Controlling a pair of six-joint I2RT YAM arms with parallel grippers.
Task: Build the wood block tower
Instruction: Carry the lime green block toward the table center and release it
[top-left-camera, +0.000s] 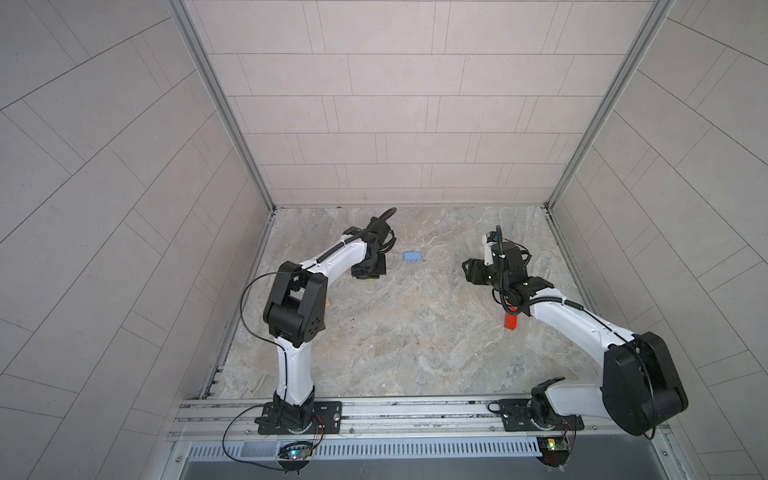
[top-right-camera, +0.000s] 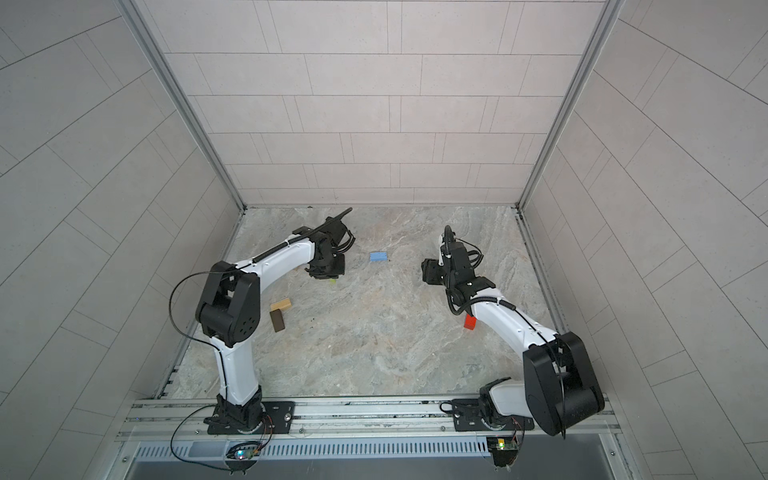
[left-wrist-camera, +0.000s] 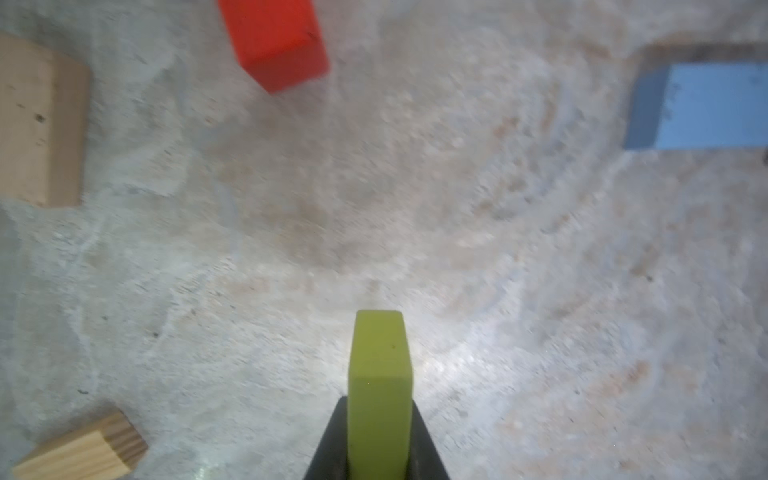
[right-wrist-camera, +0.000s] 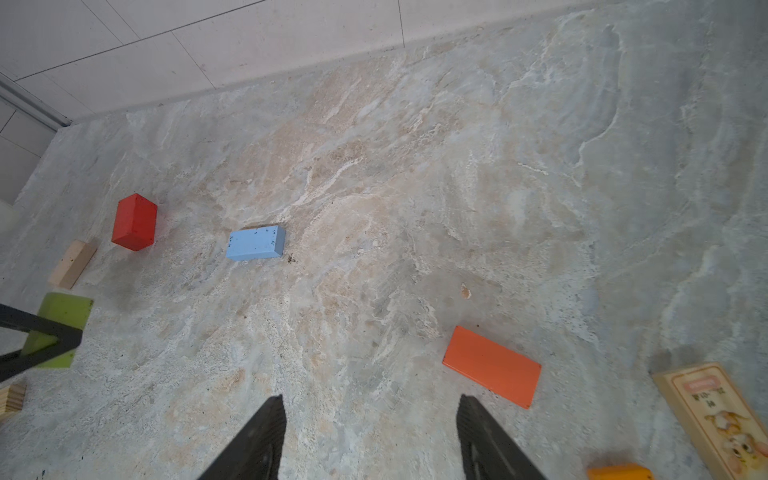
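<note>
Walls: pale grey tiled panels (top-left-camera: 395, 104) on three sides.
Surface: mottled grey-beige stone-look slab (top-left-camera: 415, 340), evenly lit.
Corner posts: aluminium (top-left-camera: 224, 108).
Front edge: metal rail (top-left-camera: 415, 411).

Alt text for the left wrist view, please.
The left hand grips a lime green block between its dark fingers, over a marbled tabletop. Beyond it lie a red block, a light blue block, a pale tan block and a grained tan block.

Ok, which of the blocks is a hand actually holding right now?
The lime green block, clamped in the left hand. The blue block, red block and orange block sit loose on the table; the right hand is open.
</note>
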